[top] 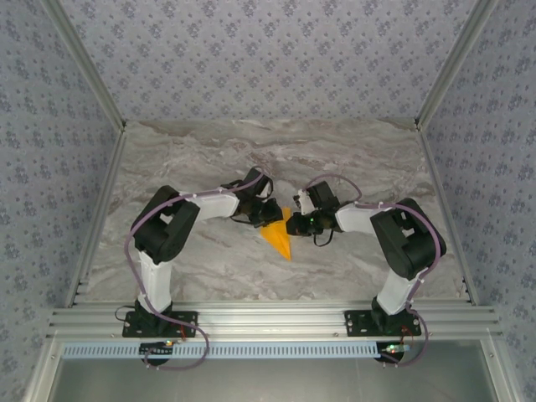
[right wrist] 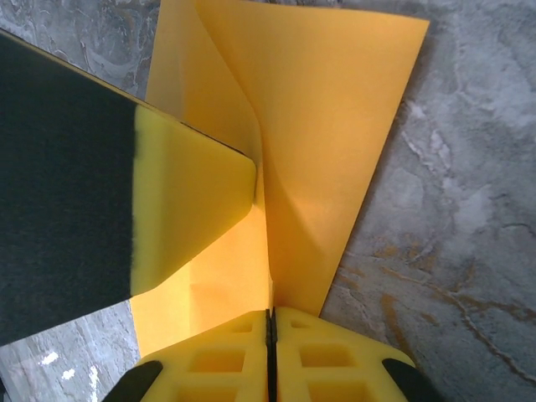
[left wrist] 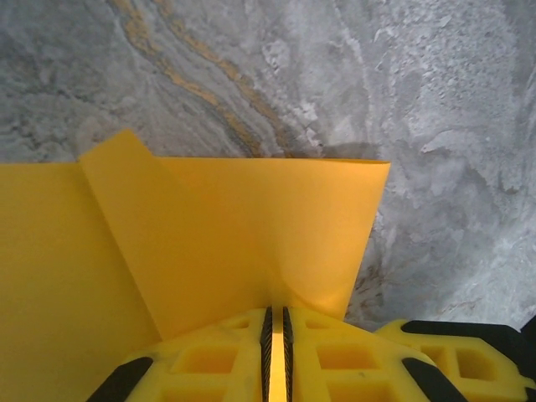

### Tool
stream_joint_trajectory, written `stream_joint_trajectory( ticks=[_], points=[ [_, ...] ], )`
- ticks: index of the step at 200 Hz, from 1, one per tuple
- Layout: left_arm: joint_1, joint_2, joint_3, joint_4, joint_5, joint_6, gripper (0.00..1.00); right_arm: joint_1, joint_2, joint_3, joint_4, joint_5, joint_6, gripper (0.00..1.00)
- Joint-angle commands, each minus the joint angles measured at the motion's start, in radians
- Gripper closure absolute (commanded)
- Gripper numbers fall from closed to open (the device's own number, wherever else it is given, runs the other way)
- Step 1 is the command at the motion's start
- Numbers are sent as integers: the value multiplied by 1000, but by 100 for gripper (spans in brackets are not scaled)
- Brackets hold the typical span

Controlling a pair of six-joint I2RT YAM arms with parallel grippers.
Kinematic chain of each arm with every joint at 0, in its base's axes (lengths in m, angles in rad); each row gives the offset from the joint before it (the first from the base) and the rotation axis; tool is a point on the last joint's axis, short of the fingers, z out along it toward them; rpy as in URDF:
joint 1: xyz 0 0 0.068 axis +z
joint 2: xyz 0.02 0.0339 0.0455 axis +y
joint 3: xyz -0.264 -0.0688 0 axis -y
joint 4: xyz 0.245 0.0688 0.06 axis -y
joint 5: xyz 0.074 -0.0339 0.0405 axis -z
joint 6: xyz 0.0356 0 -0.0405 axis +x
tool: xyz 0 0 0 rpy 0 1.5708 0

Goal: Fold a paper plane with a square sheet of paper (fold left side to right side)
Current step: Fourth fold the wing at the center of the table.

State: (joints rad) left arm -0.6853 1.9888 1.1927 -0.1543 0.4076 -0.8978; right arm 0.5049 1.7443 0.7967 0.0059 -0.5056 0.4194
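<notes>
Left gripper (left wrist: 276, 327) jaws were partly open around the folded paper (left wrist: 234, 243). Right gripper (right wrist: 270, 331) jaws were clamped on it, the pinched edges hidden from me. From above I made out its pointed near tip, mid-counter (top: 209, 159) between the wrists; they covered its far part.

The paper plane (top: 279, 237) lies mid-table (top: 209, 159), tip toward the near edge — left gripper (top: 271, 215) at its far-left corner, right gripper (top: 294, 224) at its right, only the right fingers (left wrist: 335, 366) pinching it.
</notes>
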Motion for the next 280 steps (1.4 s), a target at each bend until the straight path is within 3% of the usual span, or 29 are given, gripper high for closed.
stream_joint_trajectory(
  ticks=[1,40,103,162,280],
  points=[
    [6,18,-30,-12,-1,22,86,10,13,-14,-123,67,-26,92],
    [4,9,-93,7,-13,14,87,11,-21,3,-136,53,-26,89],
    [-4,-8,-169,51,-19,-4,89,4,-172,46,-240,60,-44,70],
    [-6,-20,-174,49,-24,-3,89,59,-177,-11,-82,-180,49,75],
    [-7,-18,-165,44,-25,0,90,126,-88,-40,-127,-113,24,77]
  ],
)
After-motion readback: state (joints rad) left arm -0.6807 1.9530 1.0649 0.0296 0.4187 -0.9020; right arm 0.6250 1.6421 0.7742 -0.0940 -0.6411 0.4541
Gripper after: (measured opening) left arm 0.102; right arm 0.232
